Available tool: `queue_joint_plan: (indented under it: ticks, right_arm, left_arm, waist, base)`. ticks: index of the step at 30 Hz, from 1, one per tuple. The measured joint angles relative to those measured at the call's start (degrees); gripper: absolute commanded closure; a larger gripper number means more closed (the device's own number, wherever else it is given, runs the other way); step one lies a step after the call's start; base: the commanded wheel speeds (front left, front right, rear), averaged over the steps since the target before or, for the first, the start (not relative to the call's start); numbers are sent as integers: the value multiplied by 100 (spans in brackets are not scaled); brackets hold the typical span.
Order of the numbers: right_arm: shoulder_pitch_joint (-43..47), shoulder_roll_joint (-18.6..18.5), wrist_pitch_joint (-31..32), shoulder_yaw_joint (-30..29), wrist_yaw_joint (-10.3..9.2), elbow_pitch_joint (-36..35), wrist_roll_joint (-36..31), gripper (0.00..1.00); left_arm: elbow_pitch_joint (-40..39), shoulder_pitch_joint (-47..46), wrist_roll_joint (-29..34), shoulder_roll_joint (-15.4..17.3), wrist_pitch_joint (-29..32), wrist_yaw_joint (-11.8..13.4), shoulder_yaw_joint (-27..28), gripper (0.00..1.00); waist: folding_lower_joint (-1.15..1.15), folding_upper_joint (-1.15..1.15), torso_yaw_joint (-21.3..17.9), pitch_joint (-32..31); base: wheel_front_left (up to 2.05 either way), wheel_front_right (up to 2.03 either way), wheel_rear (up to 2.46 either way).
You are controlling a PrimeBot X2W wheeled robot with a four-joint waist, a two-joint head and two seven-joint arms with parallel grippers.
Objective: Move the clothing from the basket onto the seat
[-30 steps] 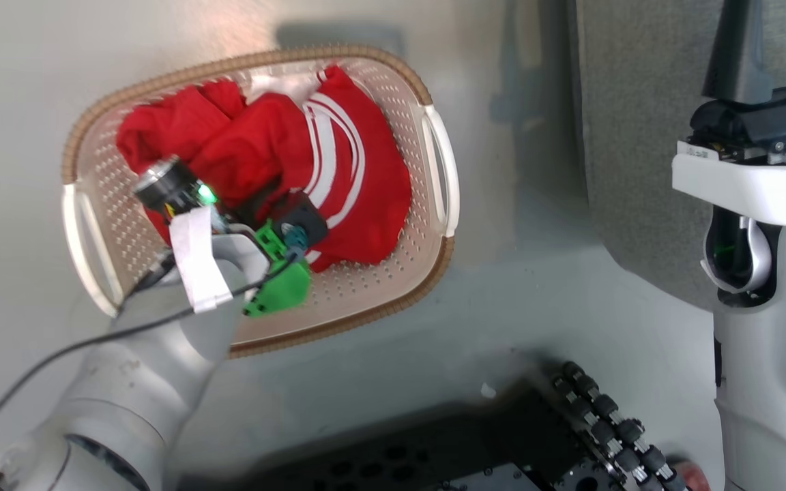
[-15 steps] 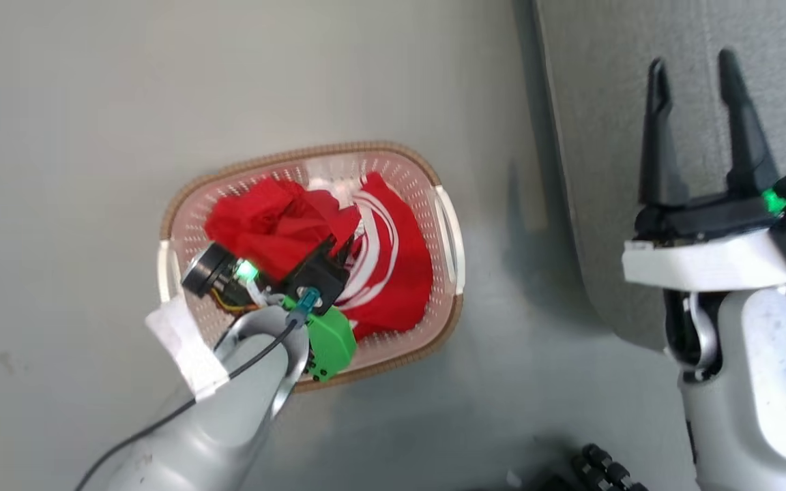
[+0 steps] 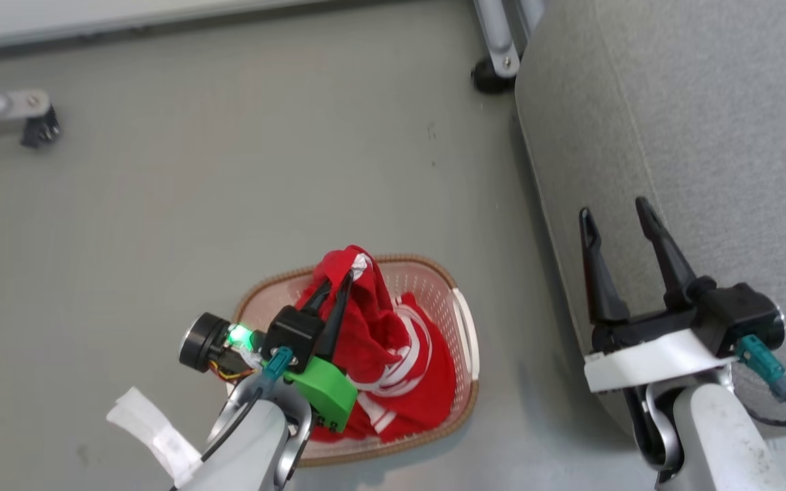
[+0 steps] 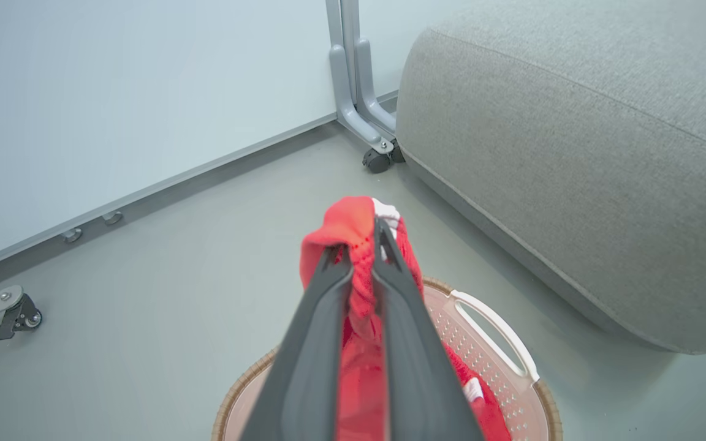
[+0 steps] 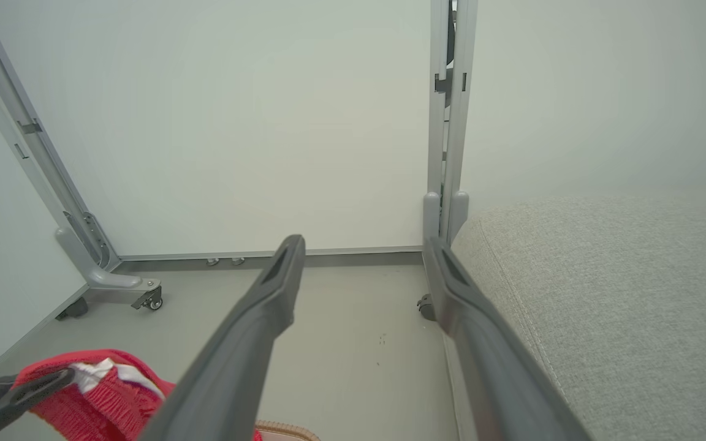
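The red clothing [image 3: 393,354] with white stripes hangs stretched up out of the cream basket [image 3: 464,341] on the floor. My left gripper [image 3: 338,278] is shut on a bunched fold of the clothing [image 4: 353,233], held above the basket [image 4: 494,343]; the lower cloth still lies inside. The grey seat [image 3: 707,123] fills the right side, its rounded front edge beside the basket. My right gripper [image 3: 615,213] stands open over the seat's edge, with nothing between its fingers [image 5: 279,275]. The raised clothing [image 5: 102,380] shows at the lower left of the right wrist view, beside the seat [image 5: 604,294].
Grey floor [image 3: 195,204] surrounds the basket. A metal frame leg with a caster [image 3: 495,68] stands at the seat's far corner, and another caster foot [image 3: 35,123] sits at far left. White wall panels [image 5: 255,122] rise behind them.
The head camera has pulled back and up, so the basket looks smaller and lower. My left gripper has risen out of the basket with a fold of the clothing pinched in it.
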Motion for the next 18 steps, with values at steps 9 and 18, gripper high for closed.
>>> queue_joint_plan:
  ticks: [9,18]
  right_arm:
    - [405,1,0,305,0,90,-16,0]
    - [619,-1,0,526,0,70,31,0]
  left_arm:
    - [-1092,400,158,-31,0,-37,571,100]
    - [-1811,361,401,-90,-10,-199,867,100]
  waist:
    - [0,0,56,-1027]
    - [0,0,-23,-1600]
  base:
    - [0,0,0]
    - [0,0,0]
